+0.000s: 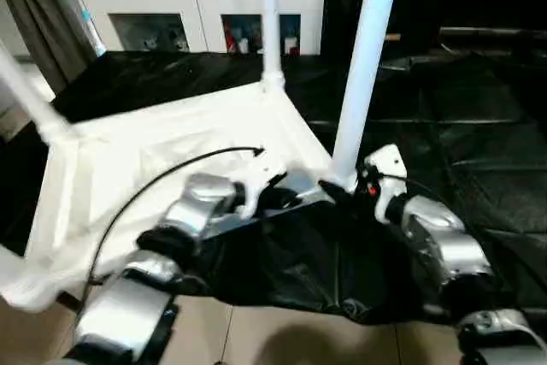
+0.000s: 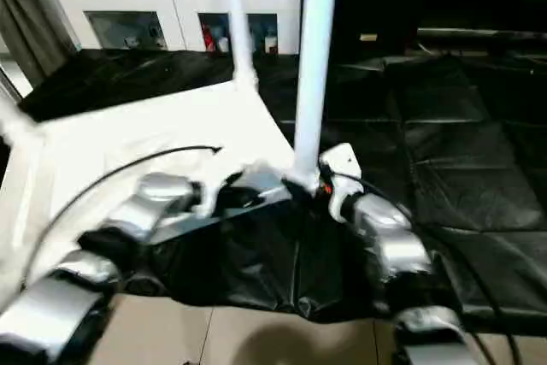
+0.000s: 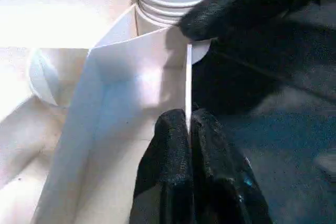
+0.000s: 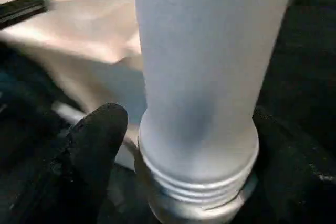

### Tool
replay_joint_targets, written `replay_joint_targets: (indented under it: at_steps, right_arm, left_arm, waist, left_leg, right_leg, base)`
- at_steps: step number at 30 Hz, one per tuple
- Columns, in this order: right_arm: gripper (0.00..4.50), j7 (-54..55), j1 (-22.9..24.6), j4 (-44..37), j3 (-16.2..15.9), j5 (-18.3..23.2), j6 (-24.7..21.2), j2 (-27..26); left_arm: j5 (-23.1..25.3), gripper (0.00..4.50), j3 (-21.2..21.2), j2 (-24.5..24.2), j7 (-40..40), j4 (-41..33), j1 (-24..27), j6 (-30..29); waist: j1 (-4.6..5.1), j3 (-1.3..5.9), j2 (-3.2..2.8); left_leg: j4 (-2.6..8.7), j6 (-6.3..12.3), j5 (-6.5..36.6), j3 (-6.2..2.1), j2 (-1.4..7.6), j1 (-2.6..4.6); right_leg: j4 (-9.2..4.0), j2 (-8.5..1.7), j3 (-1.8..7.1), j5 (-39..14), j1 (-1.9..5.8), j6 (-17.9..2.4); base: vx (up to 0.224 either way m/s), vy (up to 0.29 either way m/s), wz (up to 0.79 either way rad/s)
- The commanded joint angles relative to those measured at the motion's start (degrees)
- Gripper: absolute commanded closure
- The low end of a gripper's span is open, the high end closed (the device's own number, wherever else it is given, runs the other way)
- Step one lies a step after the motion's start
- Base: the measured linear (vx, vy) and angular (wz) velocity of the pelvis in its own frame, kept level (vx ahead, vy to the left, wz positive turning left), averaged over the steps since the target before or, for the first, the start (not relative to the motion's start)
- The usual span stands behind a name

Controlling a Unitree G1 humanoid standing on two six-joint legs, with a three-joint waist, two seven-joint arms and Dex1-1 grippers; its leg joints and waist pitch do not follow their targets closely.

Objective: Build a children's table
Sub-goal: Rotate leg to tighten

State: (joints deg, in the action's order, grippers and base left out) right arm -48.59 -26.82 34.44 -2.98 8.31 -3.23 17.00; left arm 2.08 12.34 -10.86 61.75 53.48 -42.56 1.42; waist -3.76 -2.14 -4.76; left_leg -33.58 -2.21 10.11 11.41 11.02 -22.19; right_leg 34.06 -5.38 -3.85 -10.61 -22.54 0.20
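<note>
White plastic fills the space between the right gripper (image 4: 178, 145) fingers: its two black pads stand apart on either side of the near-right leg (image 1: 363, 74), just above the threaded collar where the leg enters its corner socket, with a little slack showing on the one side that can be seen. The left gripper (image 3: 188, 129) has its fingers pressed together on the thin upright rim wall (image 3: 188, 77) of the table top, close beside that same corner.

The table top (image 1: 154, 168) lies upside down on the black floor mat (image 1: 479, 126), its near edge toward the robot. Four legs can be counted: the one between the right fingers, one at the far-right corner (image 1: 269, 14), one leaning at the far-left corner (image 1: 26, 96), and part of one at the near-left corner (image 1: 8, 262).

I judge the piece light and stiff, with smooth tubes that could slip or turn in a loose grip. The rim wall looks thin enough to flex, so the sturdy corners seem the safer hold; a leg is best gripped low, near its socket
</note>
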Motion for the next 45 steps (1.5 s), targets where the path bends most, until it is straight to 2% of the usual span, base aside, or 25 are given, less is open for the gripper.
replay_joint_targets:
  at_steps: [1, 2, 3, 5, 7, 8, 10, 11, 12, 14, 16, 20, 23, 25, 26, 27, 28, 29, 31, 32, 34, 37, 39, 43, 45]
  right_arm:
    - [0.63, -6.55, 0.47, -2.60, -3.17, 1.06, -0.95, 0.45]
    - [0.63, -10.00, 0.73, -3.58, -3.73, 1.54, -1.19, 1.94]
    - [0.63, -12.69, 0.96, -4.23, -4.20, 1.90, -1.05, 3.03]
    - [0.63, -15.05, 1.02, -4.50, -4.58, 1.92, -0.89, 4.03]
    - [0.63, -16.51, 0.75, -4.29, -4.91, 1.63, -0.72, 4.75]
    - [0.63, -17.20, 0.62, -4.26, -5.17, 1.57, -0.50, 5.15]
    - [0.63, -17.49, 0.52, -4.22, -5.23, 1.61, -0.36, 5.28]
    - [0.78, -17.61, 0.47, -4.23, -5.26, 1.64, -0.29, 5.35]
    - [0.89, -17.77, 0.40, -4.24, -5.27, 1.70, -0.29, 5.38]
    - [0.96, -17.96, 0.35, -4.30, -5.32, 1.79, -0.34, 5.39]
    - [1.21, -18.14, 0.43, -4.51, -5.37, 1.96, -0.67, 5.13]
    - [1.51, -15.69, 1.91, -5.36, -5.36, 1.51, -2.02, 3.56]
    - [1.73, -5.56, 1.67, -2.44, -3.84, -1.14, -2.65, 0.73]
    - [1.78, 0.57, 1.11, -0.35, -3.02, -2.63, -3.09, -0.86]
    - [1.80, 6.82, 0.55, 1.93, -1.95, -3.55, -3.34, -2.89]
    - [1.80, 14.12, -0.09, 4.11, -0.23, -3.62, -3.71, -5.72]
    - [1.80, 14.12, -0.09, 4.11, -0.23, -3.62, -3.71, -5.72]
    - [1.80, 17.46, -0.47, 5.13, 0.53, -3.55, -4.11, -7.12]
    - [1.80, 21.50, -0.93, 6.11, 1.30, -3.47, -4.52, -8.90]
    - [1.80, 25.66, -1.67, 7.39, 2.06, -3.37, -4.72, -11.19]
    - [1.80, 27.46, -2.39, 8.30, 2.03, -3.68, -4.20, -12.87]
    - [1.80, 27.03, -3.52, 9.35, 1.12, -4.46, -2.15, -14.54]
    - [1.24, 22.82, -3.95, 8.24, 2.00, -2.06, -2.84, -14.50]
    - [0.89, 19.59, -4.07, 6.90, 0.94, -2.17, -2.79, -12.71]
    - [0.89, 15.93, -3.88, 5.72, -0.08, -2.26, -2.70, -11.14]
  left_arm:
    - [-1.23, 4.50, 1.03, -0.72, 5.22, -1.98, 1.25, 0.62]
    - [-1.81, 4.50, 0.92, -2.14, 8.34, -3.16, 1.87, 0.13]
    - [-2.31, 4.50, 0.89, -3.30, 10.86, -4.26, 2.39, -0.44]
    - [-2.75, 4.50, 1.06, -4.55, 13.39, -5.62, 2.96, -1.23]
    - [-3.19, 4.50, 1.12, -5.77, 15.14, -6.53, 3.28, -2.02]
    - [-3.40, 4.50, 1.06, -6.32, 15.71, -6.68, 3.33, -2.14]
    - [-3.45, 4.50, 1.01, -6.71, 16.05, -6.87, 3.36, -2.41]
    - [-3.47, 4.50, 0.95, -6.88, 16.22, -7.02, 3.41, -2.56]
    - [-3.48, 4.50, 0.87, -7.10, 16.44, -7.20, 3.45, -2.75]
    - [-3.45, 4.50, 0.77, -7.30, 16.60, -7.50, 3.56, -2.98]
    - [-3.50, 4.50, 0.58, -7.46, 16.63, -8.01, 3.77, -3.36]
    - [-4.00, 4.50, 0.10, -6.41, 14.12, -8.46, 4.06, -3.48]
    - [-2.72, 4.50, -0.82, -4.10, 7.17, -6.26, 2.91, -2.68]
    - [-1.91, 4.50, -1.23, -2.81, 2.94, -4.74, 2.06, -2.27]
    - [-1.26, 4.50, -2.04, -0.95, -2.87, -2.73, 0.87, -2.13]
    - [-1.13, 4.50, -3.06, 1.56, -8.69, -0.95, -0.37, -1.31]
    - [-1.13, 4.50, -3.06, 1.56, -8.69, -0.95, -0.37, -1.31]
    - [-1.08, 4.50, -3.34, 2.75, -10.93, -0.28, -0.94, -1.23]
    - [-1.06, 4.50, -3.56, 4.24, -13.47, 0.42, -1.59, -1.25]
    - [-1.17, 4.50, -3.72, 6.18, -16.31, 1.22, -2.39, -1.34]
    - [-1.04, 4.50, -3.48, 7.64, -17.86, 1.80, -2.94, -1.06]
    - [-0.65, 4.50, -3.08, 9.52, -18.17, 2.56, -3.53, -0.33]
    - [-0.69, 4.50, -2.47, 9.36, -15.37, 2.19, -3.16, 0.45]
    - [-0.82, 4.50, -1.97, 8.26, -12.82, 1.62, -2.46, 1.36]
    - [-0.81, 4.50, -1.56, 7.19, -10.39, 0.96, -1.80, 1.67]
  waist:
    - [-0.37, 3.53, 1.31]
    - [-0.50, 3.72, 1.08]
    - [-0.53, 3.74, 1.14]
    - [-0.62, 3.77, 1.09]
    - [-0.84, 3.75, 0.96]
    - [-0.96, 3.72, 1.15]
    - [-1.19, 3.69, 1.07]
    - [-1.25, 3.66, 1.10]
    - [-1.24, 3.58, 1.55]
    - [-1.38, 3.63, 1.32]
    - [-1.37, 3.64, 1.50]
    - [-1.37, 3.65, 1.41]
    - [-1.19, 3.58, 1.24]
    - [-0.88, 3.38, 1.41]
    - [-0.53, 3.04, 1.18]
    - [-0.29, 2.87, 1.24]
    - [-0.17, 2.81, 1.33]
    - [-0.22, 2.89, 1.16]
    - [-0.15, 2.86, 1.35]
    - [-0.09, 2.80, 1.10]
    - [-0.09, 2.93, 0.99]
    - [-0.01, 3.05, 0.99]
    - [-0.04, 3.05, 1.04]
    - [-0.07, 3.11, 1.00]
    - [-0.07, 3.16, 1.41]
  left_leg:
    - [3.61, 6.19, 10.50, -1.13, 2.23, 0.64]
    - [3.42, 6.71, 9.19, -1.14, 2.37, 0.64]
    - [3.40, 7.12, 8.57, -1.14, 2.42, 0.52]
    - [3.31, 7.39, 8.96, -1.05, 2.50, 0.66]
    - [3.38, 7.00, 9.44, -1.09, 2.61, 0.75]
    - [3.35, 6.71, 9.75, -0.99, 2.60, 0.83]
    - [3.37, 6.24, 10.03, -0.92, 2.61, 0.98]
    - [3.39, 6.07, 10.11, -0.92, 2.59, 0.99]
    - [3.43, 5.90, 10.21, -0.87, 2.54, 0.91]
    - [3.37, 5.73, 10.03, -0.90, 2.57, 0.95]
    - [3.34, 5.76, 9.61, -0.93, 2.50, 0.82]
    - [3.28, 5.94, 8.77, -0.91, 2.51, 0.91]
    - [3.33, 5.35, 8.97, -0.93, 2.50, 0.88]
    - [3.52, 4.06, 10.69, -0.97, 2.22, 0.88]
    - [3.90, 2.25, 13.27, -1.10, 2.17, 1.13]
    - [4.06, 1.04, 15.92, -1.10, 2.13, 1.56]
    - [4.15, 0.51, 16.72, -1.19, 2.10, 1.68]
    - [4.18, 0.13, 16.92, -1.29, 2.10, 1.77]
    - [4.30, 0.26, 16.77, -1.33, 2.00, 1.58]
    - [4.37, 0.30, 17.26, -1.27, 1.98, 1.77]
    - [4.47, 0.28, 17.19, -1.44, 1.98, 1.63]
    - [4.43, 0.62, 17.04, -1.40, 1.96, 1.57]
    - [4.41, 1.47, 16.81, -1.38, 1.96, 1.43]
    - [4.36, 2.42, 15.74, -1.38, 2.02, 1.22]
    - [4.26, 2.79, 14.99, -1.30, 2.00, 1.09]
  right_leg:
    - [-3.79, -3.34, 1.84, -9.09, 2.66, -14.41]
    - [-3.43, -3.30, 1.81, -6.53, 2.52, -15.22]
    - [-3.16, -3.21, 1.80, -4.97, 2.56, -15.74]
    - [-3.01, -3.20, 1.85, -4.15, 2.30, -16.32]
    - [-2.93, -3.22, 1.89, -4.25, 2.21, -16.58]
    - [-2.91, -3.21, 1.97, -4.38, 2.13, -16.69]
    - [-2.96, -3.20, 2.03, -4.54, 2.02, -16.67]
    - [-2.98, -3.22, 2.04, -4.62, 2.04, -16.65]
    - [-3.02, -3.21, 2.06, -4.87, 2.11, -16.52]
    - [-2.93, -3.32, 2.09, -5.05, 2.08, -16.46]
    - [-2.89, -3.36, 2.07, -5.23, 2.25, -16.20]
    - [-2.89, -3.23, 2.11, -4.70, 2.09, -15.96]
    - [-2.95, -3.25, 2.14, -5.29, 1.95, -15.90]
    - [-3.38, -3.31, 2.11, -8.63, 1.99, -15.23]
    - [-4.02, -3.36, 2.08, -13.83, 1.84, -13.91]
    - [-4.52, -3.45, 2.22, -17.68, 1.61, -13.05]
    - [-4.78, -3.51, 2.23, -19.35, 1.65, -12.51]
    - [-4.83, -3.63, 2.27, -20.24, 1.66, -12.14]
    - [-5.08, -3.50, 2.34, -20.72, 1.78, -11.01]
    - [-5.19, -3.39, 2.39, -20.71, 1.45, -10.72]
    - [-5.10, -3.44, 2.28, -20.29, 1.70, -10.49]
    - [-5.00, -3.40, 2.28, -18.66, 1.71, -10.66]
    - [-4.96, -3.44, 2.28, -17.52, 1.91, -11.01]
    - [-4.78, -3.45, 2.18, -15.92, 2.09, -11.48]
    - [-4.68, -3.45, 2.15, -14.92, 2.24, -11.91]
  base:
    - [0.000, 0.000, 0.00]
    - [0.000, 0.000, 0.00]
    - [0.000, 0.000, 0.00]
    - [0.000, 0.000, 0.00]
    - [0.000, 0.000, 0.00]
    - [0.000, 0.000, 0.00]
    - [0.000, 0.000, 0.00]
    - [0.000, 0.000, 0.00]
    - [0.000, 0.000, 0.00]
    - [0.000, 0.000, 0.00]
    - [0.000, 0.000, 0.00]
    - [0.000, 0.000, 0.00]
    - [0.000, 0.000, 0.00]
    - [0.000, 0.000, 0.00]
    - [0.000, 0.000, 0.00]
    - [0.000, 0.000, 0.00]
    - [0.000, 0.000, 0.00]
    - [0.000, 0.000, 0.00]
    - [0.000, 0.000, 0.00]
    - [0.000, 0.000, 0.00]
    - [0.000, 0.000, 0.00]
    - [0.000, 0.000, 0.00]
    - [0.000, 0.000, 0.00]
    - [0.000, 0.000, 0.00]
    - [0.000, 0.000, 0.00]
